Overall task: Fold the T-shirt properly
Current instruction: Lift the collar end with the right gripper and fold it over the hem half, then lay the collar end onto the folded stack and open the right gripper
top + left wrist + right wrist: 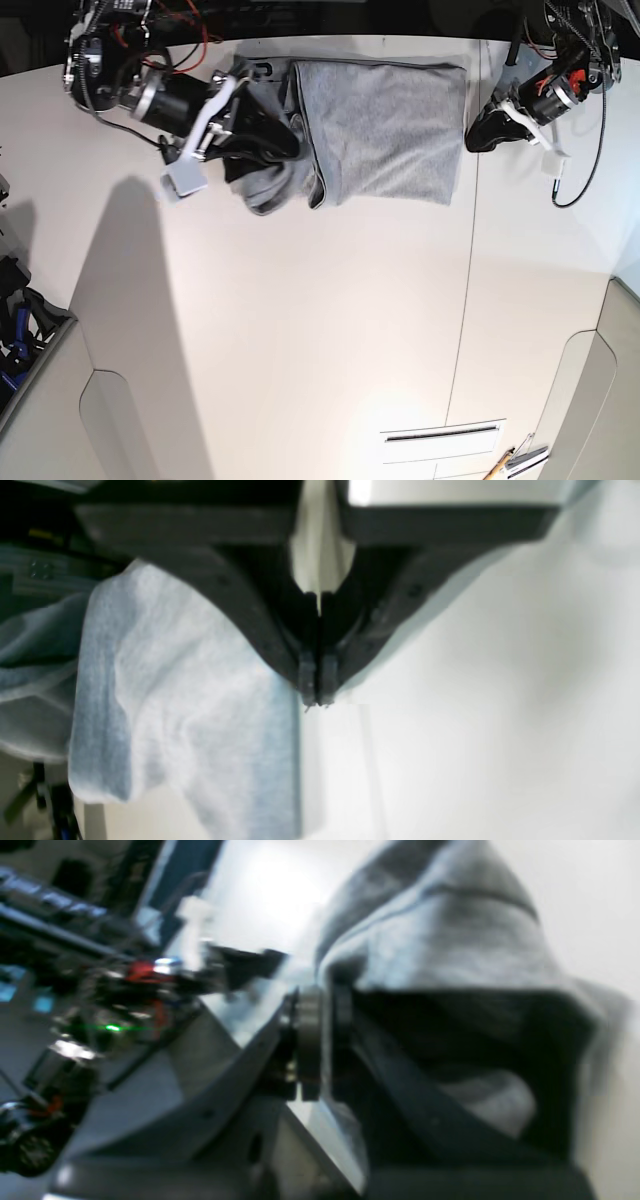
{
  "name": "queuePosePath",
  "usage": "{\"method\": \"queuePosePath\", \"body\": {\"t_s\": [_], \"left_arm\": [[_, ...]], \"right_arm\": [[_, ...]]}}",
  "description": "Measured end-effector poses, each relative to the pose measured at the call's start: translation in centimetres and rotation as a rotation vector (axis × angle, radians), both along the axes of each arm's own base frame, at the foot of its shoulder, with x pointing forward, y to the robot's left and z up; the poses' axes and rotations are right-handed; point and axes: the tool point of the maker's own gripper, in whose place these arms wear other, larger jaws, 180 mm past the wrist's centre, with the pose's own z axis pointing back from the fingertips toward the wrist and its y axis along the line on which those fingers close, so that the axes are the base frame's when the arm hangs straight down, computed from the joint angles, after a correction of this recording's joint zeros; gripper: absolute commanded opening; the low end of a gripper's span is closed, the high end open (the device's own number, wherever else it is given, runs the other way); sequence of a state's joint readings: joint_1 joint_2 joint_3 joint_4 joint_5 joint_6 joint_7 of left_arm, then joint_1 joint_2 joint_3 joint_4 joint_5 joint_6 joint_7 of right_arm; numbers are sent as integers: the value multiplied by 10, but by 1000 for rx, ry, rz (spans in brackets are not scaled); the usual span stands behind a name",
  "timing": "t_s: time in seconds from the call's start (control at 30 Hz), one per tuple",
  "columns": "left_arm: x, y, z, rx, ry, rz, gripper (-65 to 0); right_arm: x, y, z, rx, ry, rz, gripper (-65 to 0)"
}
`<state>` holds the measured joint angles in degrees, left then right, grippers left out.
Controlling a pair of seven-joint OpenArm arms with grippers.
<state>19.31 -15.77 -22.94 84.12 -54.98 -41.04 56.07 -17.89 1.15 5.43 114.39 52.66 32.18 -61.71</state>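
The heather-grey T-shirt [390, 130] lies at the far edge of the white table [300, 330], its main part flat and plain side up, its left part bunched. My right gripper [292, 148] is shut on that bunched left part. In the right wrist view, cloth [440, 940] runs between the pads of the right gripper [325, 1040] and drapes over one finger. My left gripper [472, 135] sits at the shirt's right edge. In the left wrist view the left gripper [317, 695] has its jaws pressed together at the shirt's edge [190, 705], with no cloth visible between them.
A thin seam [470, 300] runs down the table on the right. A slot panel [440, 435] and small tools [515, 462] lie near the front right corner. A cable [580, 170] hangs off the left arm. A bin edge [20, 330] shows at the left.
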Motion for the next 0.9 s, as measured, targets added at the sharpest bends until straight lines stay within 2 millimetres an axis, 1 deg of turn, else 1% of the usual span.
{"method": "queuePosePath", "body": {"t_s": [0.07, 0.13, 0.2, 0.33, 0.47, 0.6, 0.8, 0.83, 0.9], "left_arm": [[0, -9, -1, -6, -1, -27, -650], [-1, -18, -2, -16, 2, -53, -650], [-1, -23, -3, -19, 4, -65, -650], [0, -30, -4, -23, -4, -66, -650], [0, -30, -4, -23, -4, -67, -650], [0, -30, -4, -24, -4, -67, -650], [0, -30, -4, -23, -4, -67, -650], [0, -30, -4, -23, -4, -67, -650], [0, -30, -4, -23, -4, -67, -650]], "right_arm": [[-2, 23, 3, -2, -25, 48, -650], [-1, 41, 8, -17, -68, 90, -650], [4, 53, 11, -52, -121, 120, -650], [9, 71, 11, -130, -202, 166, -650], [9, 86, 10, -157, -249, 183, -650], [4, 99, 0, -172, -262, 206, -650], [-1, 108, -23, -168, -193, 219, -650], [-2, 111, -25, -163, -183, 217, -650], [1, 117, -21, -142, -180, 213, -650]]}}
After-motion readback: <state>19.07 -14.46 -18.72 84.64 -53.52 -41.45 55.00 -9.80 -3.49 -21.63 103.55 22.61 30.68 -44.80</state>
